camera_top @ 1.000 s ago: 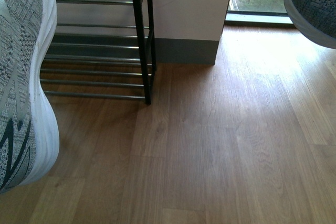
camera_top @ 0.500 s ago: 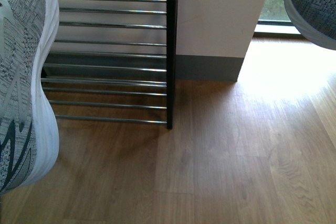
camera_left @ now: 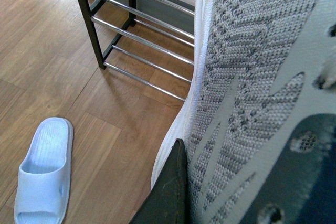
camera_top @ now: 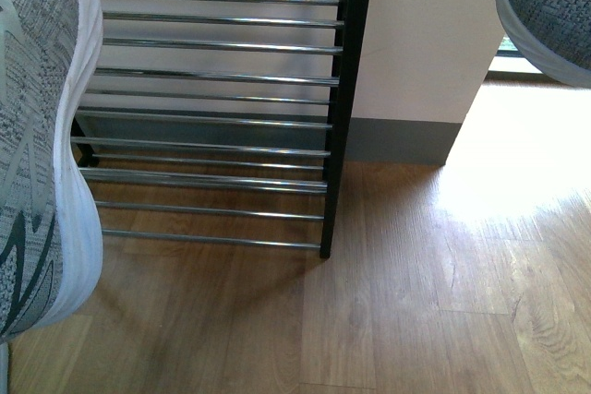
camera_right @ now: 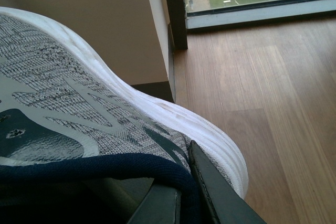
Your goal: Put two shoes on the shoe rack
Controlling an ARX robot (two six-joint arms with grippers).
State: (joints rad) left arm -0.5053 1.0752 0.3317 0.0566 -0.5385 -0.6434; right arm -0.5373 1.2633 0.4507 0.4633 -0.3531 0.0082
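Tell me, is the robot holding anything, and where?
The left gripper holds one grey knit white-soled sneaker by its side; the right gripper holds another near its navy collar.

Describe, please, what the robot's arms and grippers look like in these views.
Little shows. The left gripper shows one jaw: a dark, near-black tapered wedge with a rough, speckled matte face. The right gripper shows a flat, dark grey, straight-edged jaw with a smooth surface. No cables, markings or arm links are visible; the front view shows neither arm.
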